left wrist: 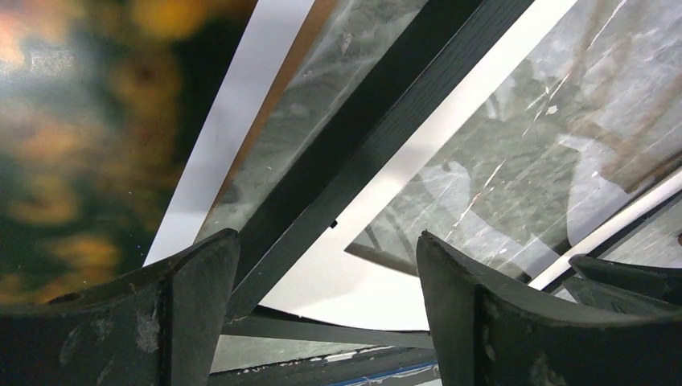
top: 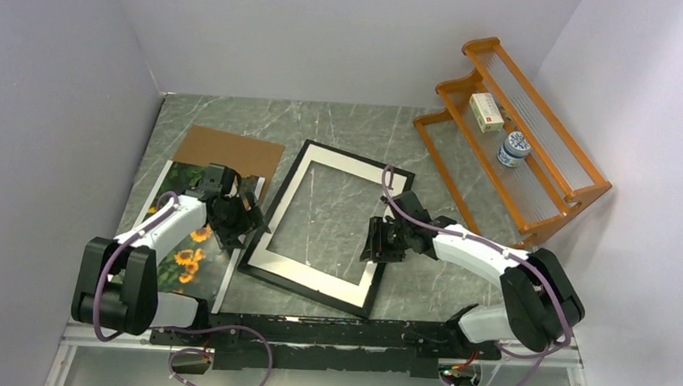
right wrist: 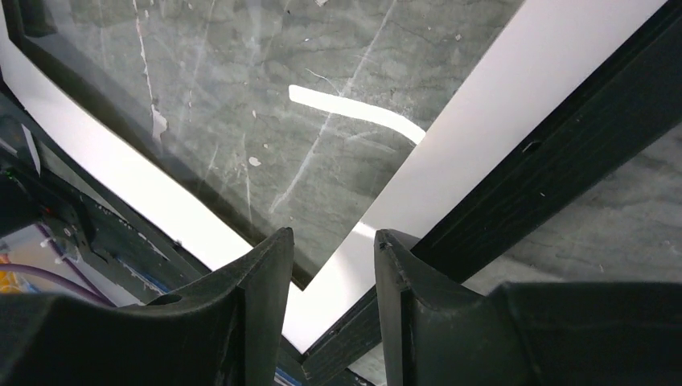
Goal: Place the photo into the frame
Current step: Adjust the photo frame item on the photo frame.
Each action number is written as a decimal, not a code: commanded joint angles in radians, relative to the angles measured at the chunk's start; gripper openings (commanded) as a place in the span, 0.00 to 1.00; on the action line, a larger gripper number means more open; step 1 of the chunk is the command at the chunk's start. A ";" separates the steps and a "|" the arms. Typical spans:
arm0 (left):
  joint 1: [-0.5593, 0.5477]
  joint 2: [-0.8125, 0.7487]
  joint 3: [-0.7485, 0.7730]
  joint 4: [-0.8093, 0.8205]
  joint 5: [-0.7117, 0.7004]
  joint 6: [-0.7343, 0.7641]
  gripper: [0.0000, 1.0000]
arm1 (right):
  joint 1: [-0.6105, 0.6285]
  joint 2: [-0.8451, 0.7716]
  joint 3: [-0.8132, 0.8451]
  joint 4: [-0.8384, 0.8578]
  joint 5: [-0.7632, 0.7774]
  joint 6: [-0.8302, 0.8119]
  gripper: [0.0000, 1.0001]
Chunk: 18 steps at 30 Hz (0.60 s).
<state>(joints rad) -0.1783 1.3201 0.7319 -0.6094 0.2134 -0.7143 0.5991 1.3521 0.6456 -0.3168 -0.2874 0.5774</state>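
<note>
Nearest the arm bases, the photo, sunflowers on dark leaves, lies flat on the surface at the left, partly under the left arm and outside the frame. The left gripper hangs low over the frame's left edge, just beside the photo, its 2 fingers wide and holding nothing. The right gripper hovers over the frame's right edge and white mat, fingers partly apart with nothing visibly held. The frame lies flat between them. Beyond the photo rests a brown backing board; an orange rack stands far right.

The step appears to be readying the frame. The next move likely calls for catching the thin photo by an edge and laying it squarely behind the mat.
</note>
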 commanded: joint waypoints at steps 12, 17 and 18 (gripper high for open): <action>-0.003 0.001 0.008 0.013 0.006 0.026 0.86 | 0.001 -0.123 0.034 -0.009 0.108 -0.010 0.45; -0.003 -0.004 0.026 0.005 -0.025 0.035 0.86 | -0.021 -0.206 0.064 -0.063 0.328 0.024 0.52; -0.003 -0.004 0.028 0.010 -0.026 0.037 0.86 | -0.039 -0.202 0.073 -0.078 0.364 0.032 0.53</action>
<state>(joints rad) -0.1783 1.3251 0.7315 -0.6094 0.2092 -0.7002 0.5957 1.1816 0.6598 -0.3481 -0.1341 0.5808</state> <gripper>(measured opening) 0.860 0.513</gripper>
